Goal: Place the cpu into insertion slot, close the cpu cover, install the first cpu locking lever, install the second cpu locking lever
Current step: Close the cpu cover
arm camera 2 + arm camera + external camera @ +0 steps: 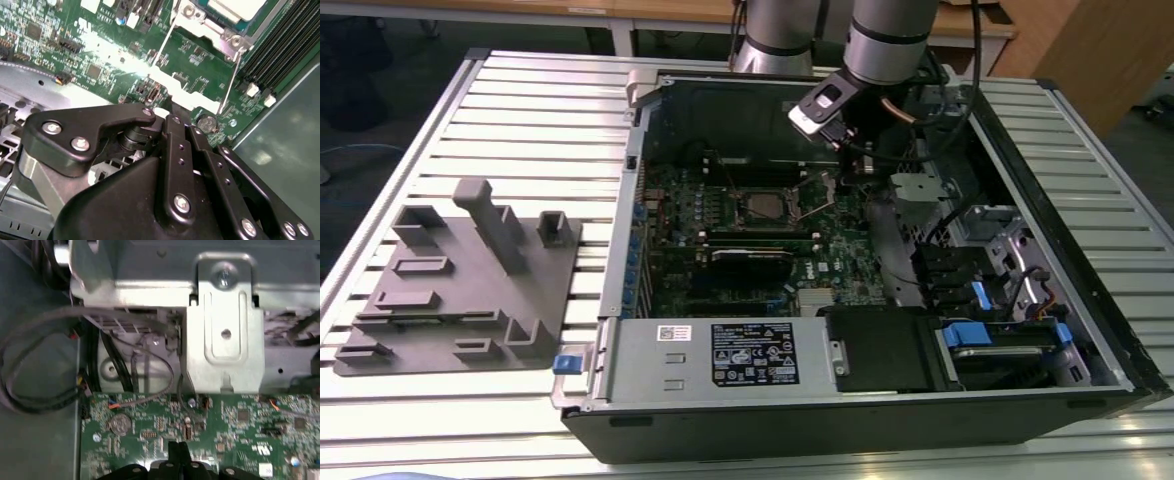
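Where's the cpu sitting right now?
In the exterior view the cpu lies in the insertion slot at the middle of the green board, right beside the long black memory slots.

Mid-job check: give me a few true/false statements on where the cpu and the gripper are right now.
1. The cpu sits in the insertion slot. True.
2. The gripper is outside the computer case. False: it is inside the case, above the green board.
3. A coin cell lies on the green board near the gripper. True.
4. The gripper carries the cpu. False: the cpu lies in the insertion slot, apart from the gripper.
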### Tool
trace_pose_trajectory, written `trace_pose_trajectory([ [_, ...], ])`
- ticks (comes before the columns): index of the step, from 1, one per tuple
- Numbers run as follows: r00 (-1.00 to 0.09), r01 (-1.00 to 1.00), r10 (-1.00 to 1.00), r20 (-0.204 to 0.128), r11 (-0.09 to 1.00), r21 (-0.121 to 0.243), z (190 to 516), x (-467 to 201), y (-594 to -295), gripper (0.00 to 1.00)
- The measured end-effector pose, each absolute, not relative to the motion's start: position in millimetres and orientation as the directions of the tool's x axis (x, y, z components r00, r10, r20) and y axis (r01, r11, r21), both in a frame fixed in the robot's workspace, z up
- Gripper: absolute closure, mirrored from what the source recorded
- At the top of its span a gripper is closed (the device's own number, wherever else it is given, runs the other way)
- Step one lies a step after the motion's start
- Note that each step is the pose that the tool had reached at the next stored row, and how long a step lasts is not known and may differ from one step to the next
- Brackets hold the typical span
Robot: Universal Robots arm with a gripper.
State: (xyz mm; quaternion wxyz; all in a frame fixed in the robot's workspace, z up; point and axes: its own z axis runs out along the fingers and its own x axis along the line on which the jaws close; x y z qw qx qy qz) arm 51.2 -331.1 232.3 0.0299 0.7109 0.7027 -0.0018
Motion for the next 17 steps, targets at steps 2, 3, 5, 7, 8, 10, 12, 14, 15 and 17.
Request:
trace_pose_trajectory([
  [2,0.013,0.999,0.999,-0.044,-0.011,0.041,232.2,46.2,-331.0,0.89],
  [3,0.012,0.999,0.999,-0.044,-0.011,0.042,232.2,43.4,-331.1,0.89],
  [5,0.013,0.999,0.999,-0.044,-0.011,0.046,232.3,36.7,-331.1,0.89],
  [7,0.013,0.999,0.999,-0.044,-0.011,0.049,232.3,30.1,-331.2,0.89],
  [8,0.013,0.999,0.999,-0.043,-0.011,0.051,232.3,26.8,-331.2,0.89],
  [10,0.013,0.998,0.999,-0.043,-0.011,0.055,232.3,20.0,-331.3,0.89],
  [12,0.013,0.998,0.999,-0.042,-0.011,0.058,232.2,13.4,-331.3,0.89],
  [14,0.013,0.998,0.999,-0.042,-0.011,0.062,232.2,7.4,-331.2,0.89],
  [15,0.014,0.998,0.999,-0.042,-0.011,0.064,232.2,4.1,-331.3,0.89],
  [17,0.014,0.998,0.999,-0.042,-0.011,0.067,232.2,-1.7,-331.3,0.89],
])
